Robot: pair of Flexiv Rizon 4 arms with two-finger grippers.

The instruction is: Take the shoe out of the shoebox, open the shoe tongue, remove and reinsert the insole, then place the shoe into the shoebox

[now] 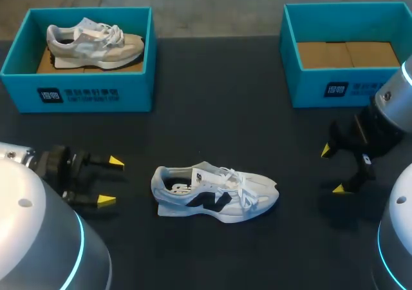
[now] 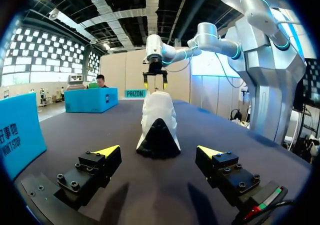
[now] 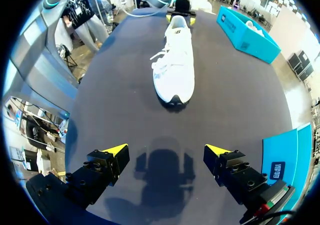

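A white shoe (image 1: 215,192) with a black side mark lies on its sole in the middle of the dark table, heel toward my left arm, toe toward my right. My left gripper (image 1: 111,181) stands open just left of the heel, nothing between its fingers. In the left wrist view the shoe's heel (image 2: 158,126) sits ahead of that gripper (image 2: 158,151). My right gripper (image 1: 333,169) hangs open to the right of the toe. The right wrist view shows the shoe (image 3: 175,66) well ahead of that gripper (image 3: 167,149). An empty teal shoebox (image 1: 344,53) stands at the back right.
A second teal shoebox (image 1: 80,87) at the back left holds a grey and beige shoe (image 1: 93,43). Bare table lies between the boxes and around the white shoe.
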